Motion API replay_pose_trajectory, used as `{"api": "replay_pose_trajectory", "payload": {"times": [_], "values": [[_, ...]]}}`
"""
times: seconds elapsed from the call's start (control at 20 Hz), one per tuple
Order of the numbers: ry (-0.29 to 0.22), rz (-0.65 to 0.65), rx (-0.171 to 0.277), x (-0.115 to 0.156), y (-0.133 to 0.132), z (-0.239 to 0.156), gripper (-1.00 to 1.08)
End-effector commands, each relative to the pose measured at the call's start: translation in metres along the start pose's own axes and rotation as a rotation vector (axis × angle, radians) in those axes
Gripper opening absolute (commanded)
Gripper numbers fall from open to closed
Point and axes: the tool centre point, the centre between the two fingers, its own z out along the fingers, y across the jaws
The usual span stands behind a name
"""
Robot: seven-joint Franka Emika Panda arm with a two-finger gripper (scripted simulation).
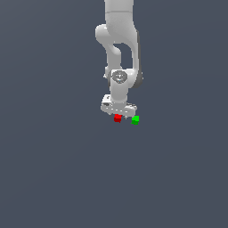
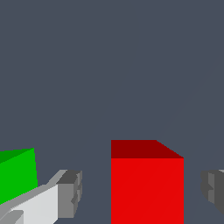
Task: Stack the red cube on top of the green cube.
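Claw point(image 1: 118, 115) position: lowered over the red cube point(image 1: 117, 118), arm vertical above it. Claw state: spread. In the wrist view, the red cube point(image 2: 147, 188) sits between the two grey fingertips point(image 2: 70, 192), with a visible gap to the pad on each side; no contact is made. The red cube rests on the dark grey table point(image 1: 53, 169). The green cube point(image 1: 135, 120) rests on the same table just beside the red cube, toward the exterior view's right, outside the claw's span and apart from it.
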Motion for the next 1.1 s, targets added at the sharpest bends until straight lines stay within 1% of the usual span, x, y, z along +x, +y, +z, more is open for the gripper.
{"api": "replay_pose_trajectory", "payload": {"times": [0.0,0.25,0.3,1.05], "values": [[0.001,0.0,0.0,0.0003,-0.0001,0.0083,1.0],[0.001,0.0,0.0,0.0006,-0.0001,0.0142,1.0],[0.001,0.0,0.0,0.0006,-0.0001,0.0142,-1.0],[0.001,-0.001,0.001,0.0002,-0.0005,0.008,-1.0]]}}
